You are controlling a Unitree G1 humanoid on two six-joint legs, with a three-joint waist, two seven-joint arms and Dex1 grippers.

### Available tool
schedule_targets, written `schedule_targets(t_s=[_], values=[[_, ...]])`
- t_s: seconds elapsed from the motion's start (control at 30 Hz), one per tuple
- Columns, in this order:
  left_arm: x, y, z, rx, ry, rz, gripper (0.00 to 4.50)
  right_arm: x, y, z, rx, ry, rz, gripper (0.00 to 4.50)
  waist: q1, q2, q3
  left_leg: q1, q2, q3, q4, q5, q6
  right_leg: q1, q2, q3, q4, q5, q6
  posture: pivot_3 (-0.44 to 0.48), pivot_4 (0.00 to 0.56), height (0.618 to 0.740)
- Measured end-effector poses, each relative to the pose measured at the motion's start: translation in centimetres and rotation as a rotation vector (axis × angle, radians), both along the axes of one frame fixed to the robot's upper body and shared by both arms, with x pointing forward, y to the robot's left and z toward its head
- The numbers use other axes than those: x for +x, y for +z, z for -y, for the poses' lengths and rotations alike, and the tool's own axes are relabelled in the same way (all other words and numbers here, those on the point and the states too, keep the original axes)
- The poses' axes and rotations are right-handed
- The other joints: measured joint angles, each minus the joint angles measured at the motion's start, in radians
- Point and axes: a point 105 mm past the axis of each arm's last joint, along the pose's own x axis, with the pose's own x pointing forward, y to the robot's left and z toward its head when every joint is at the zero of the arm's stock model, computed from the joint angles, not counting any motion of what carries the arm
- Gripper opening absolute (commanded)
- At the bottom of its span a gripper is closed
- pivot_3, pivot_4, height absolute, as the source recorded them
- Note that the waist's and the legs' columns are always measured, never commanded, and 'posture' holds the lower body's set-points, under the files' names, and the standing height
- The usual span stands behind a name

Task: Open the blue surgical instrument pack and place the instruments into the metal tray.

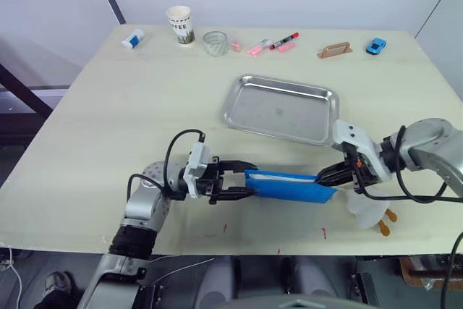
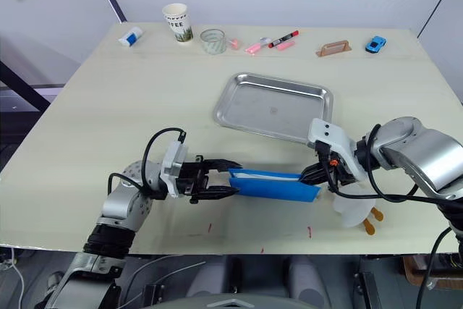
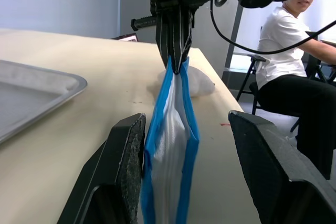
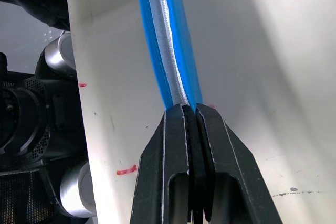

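Observation:
The blue surgical instrument pack [image 1: 289,184] stands on its long edge near the table's front edge, slightly parted so its white lining shows [image 3: 170,145]. My right gripper [image 1: 334,179] is shut on the pack's right end, pinching the blue edges together [image 4: 168,51]. At the pack's left end, my left gripper [image 1: 249,181] is open, with one finger on each side of the pack. The metal tray [image 1: 282,108] lies empty just behind the pack, at mid-table. The instruments are hidden.
Along the far edge are a white-and-blue object [image 1: 132,38], a paper cup [image 1: 181,24], a glass [image 1: 215,43], pink and red markers [image 1: 273,45], a tan block [image 1: 334,50] and a blue toy car [image 1: 375,45]. A white crumpled item [image 1: 365,211] lies beside my right gripper. A person [image 3: 294,72] sits beyond the table's right end.

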Motion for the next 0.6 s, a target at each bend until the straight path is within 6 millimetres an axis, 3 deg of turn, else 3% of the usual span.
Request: schedule_targets(t_s=[0.3, 0.57, 0.6], values=[[0.6, 0.2, 0.4, 0.004, -0.002, 0.007, 2.72, 0.1, 0.0, 0.0, 0.002, -0.013, 0.004, 0.00, 0.000, 0.000, 0.000, 0.000, 0.000, 0.000, 0.000, 0.000, 0.000, 0.000, 0.000, 0.000, 0.000, 0.000, 0.000, 0.000, 0.150, 0.740], [0.8, -1.1, 0.3, 0.050, 0.001, -0.003, 2.72, 0.1, 0.0, 0.0, 0.005, -0.018, 0.012, 0.00, 0.000, 0.000, 0.000, 0.000, 0.000, 0.000, 0.000, 0.000, 0.000, 0.000, 0.000, 0.000, 0.000, 0.000, 0.000, 0.000, 0.150, 0.740], [0.9, -1.2, 0.3, 0.050, 0.002, -0.004, 2.15, 0.1, 0.0, 0.0, 0.005, -0.018, 0.013, 0.00, 0.000, 0.000, 0.000, 0.000, 0.000, 0.000, 0.000, 0.000, 0.000, 0.000, 0.000, 0.000, 0.000, 0.000, 0.000, 0.000, 0.150, 0.740]])
